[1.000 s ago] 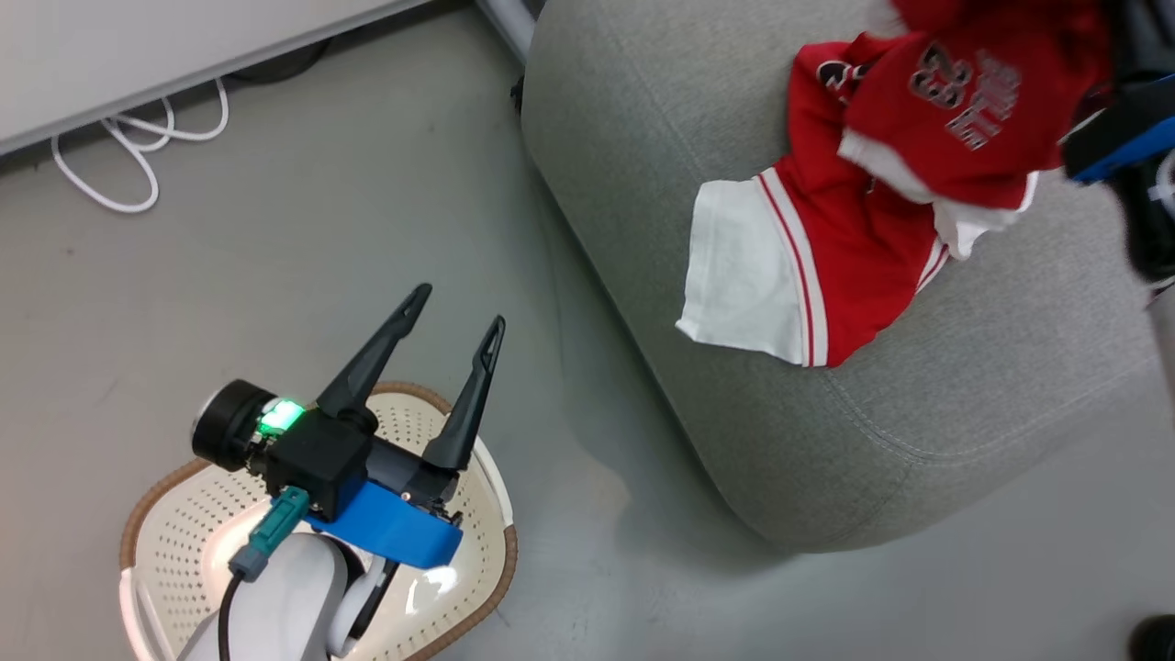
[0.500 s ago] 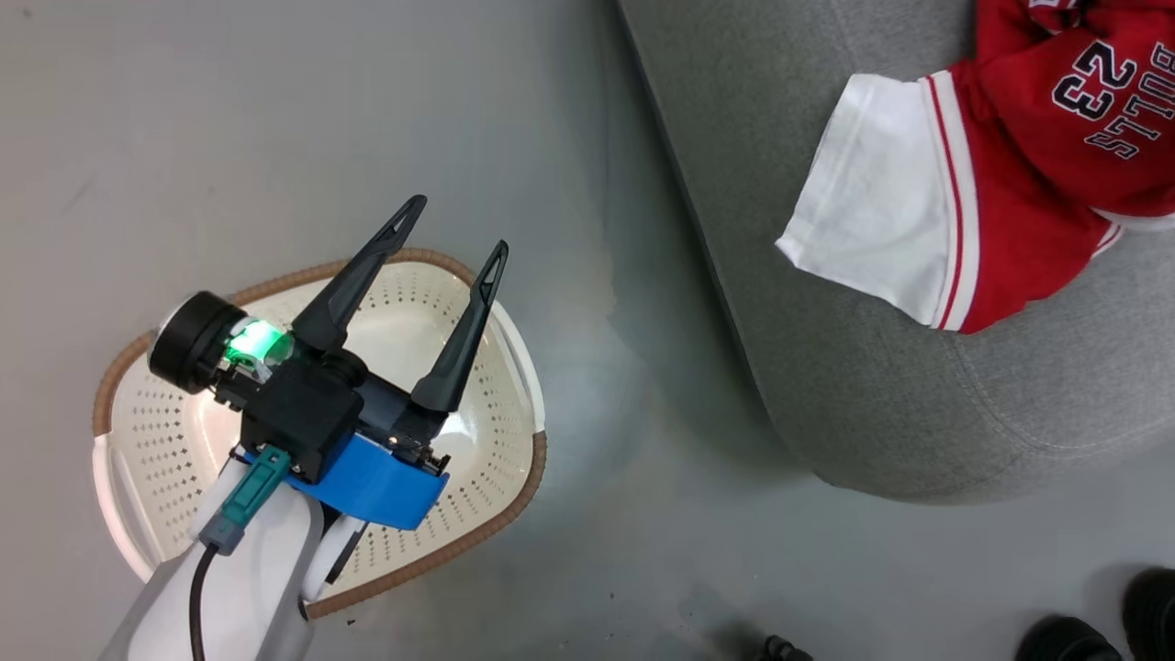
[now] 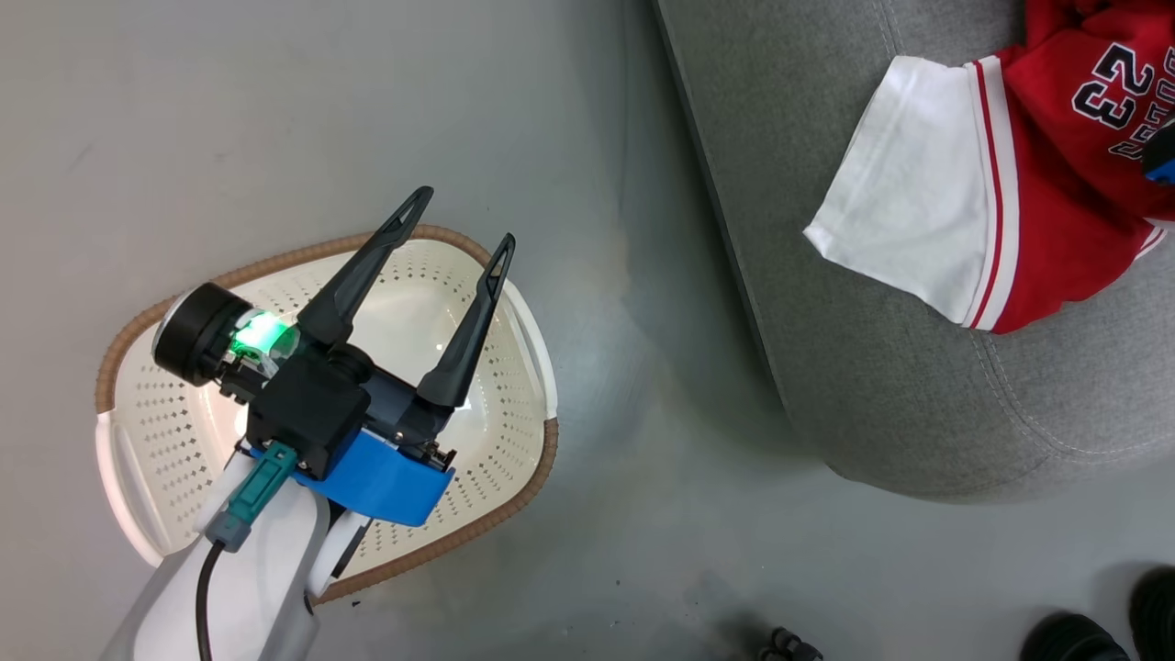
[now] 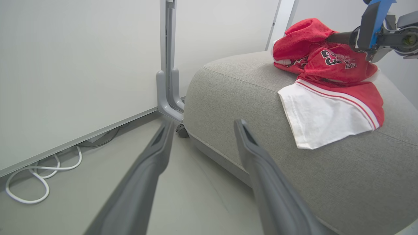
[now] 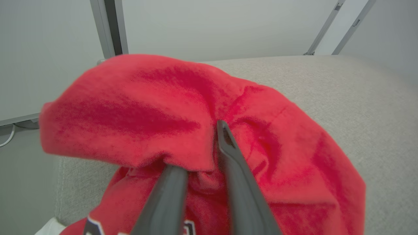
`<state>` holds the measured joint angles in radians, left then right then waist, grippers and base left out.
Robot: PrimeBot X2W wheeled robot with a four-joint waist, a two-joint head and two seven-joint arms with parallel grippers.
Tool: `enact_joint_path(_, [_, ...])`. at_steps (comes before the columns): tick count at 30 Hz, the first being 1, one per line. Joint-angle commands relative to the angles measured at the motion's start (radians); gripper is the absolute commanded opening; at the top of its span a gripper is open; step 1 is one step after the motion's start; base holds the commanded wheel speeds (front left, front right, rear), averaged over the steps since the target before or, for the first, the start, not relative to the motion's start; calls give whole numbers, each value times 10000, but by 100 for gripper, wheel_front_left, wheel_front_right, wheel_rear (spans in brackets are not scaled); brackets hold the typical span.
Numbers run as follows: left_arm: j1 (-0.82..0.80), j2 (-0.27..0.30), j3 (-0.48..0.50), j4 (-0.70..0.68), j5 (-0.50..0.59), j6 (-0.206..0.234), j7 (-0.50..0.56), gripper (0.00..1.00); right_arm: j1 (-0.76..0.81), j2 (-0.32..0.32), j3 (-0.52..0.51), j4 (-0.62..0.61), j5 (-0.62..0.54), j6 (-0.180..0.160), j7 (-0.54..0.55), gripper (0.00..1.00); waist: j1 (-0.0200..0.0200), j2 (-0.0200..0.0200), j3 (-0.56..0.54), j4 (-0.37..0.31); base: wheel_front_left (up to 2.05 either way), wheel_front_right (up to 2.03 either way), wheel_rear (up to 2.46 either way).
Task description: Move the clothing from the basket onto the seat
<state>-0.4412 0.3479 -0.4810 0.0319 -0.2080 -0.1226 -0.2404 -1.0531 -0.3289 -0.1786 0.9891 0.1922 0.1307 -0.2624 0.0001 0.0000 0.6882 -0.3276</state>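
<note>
The clothing lies bunched on the grey seat (image 3: pixel 872 386). The jersey (image 3: pixel 1046 239) spreads a white sleeve (image 3: pixel 918 184) toward the seat's edge. In the left wrist view the plain red garment (image 4: pixel 303 36) sits heaped behind the jersey (image 4: pixel 339 62), and my right gripper (image 4: pixel 329 37) reaches into it from the right. Up close, my right gripper (image 5: pixel 202 147) is opening to let go of a fold of that red garment (image 5: pixel 130 107); the fold covers the left fingertip. My left gripper (image 3: pixel 465 216) hangs open above the basket (image 3: pixel 165 431), on the floor left of the seat; its visible inside is bare.
A white wall panel on a grey post foot (image 4: pixel 169 98) stands behind the seat's corner. A white cable (image 4: pixel 39 182) loops on the floor beneath the panel. Dark shoe-like shapes (image 3: pixel 1102 633) sit at the lower right of the floor. Grey floor separates basket and seat.
The whole head view has shifted, so the camera moved: the basket shows more fully and the seat sits further right. My left gripper stays open over the basket.
</note>
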Motion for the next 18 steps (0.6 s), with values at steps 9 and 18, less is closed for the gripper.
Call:
enact_joint_path(9, [-92, -322, -97, 543, -302, 28, -197, 100, 558, -34, 144, 2, -365, 0, -34, 100, -1, 0, -638, 236, 0, 0, 0])
enact_joint_path(18, [319, -974, 24, 1131, -733, -34, -255, 100, 1634, -243, 576, -413, -717, 1, -35, 100, -1, 0, -2061, 759, 0, 0, 0])
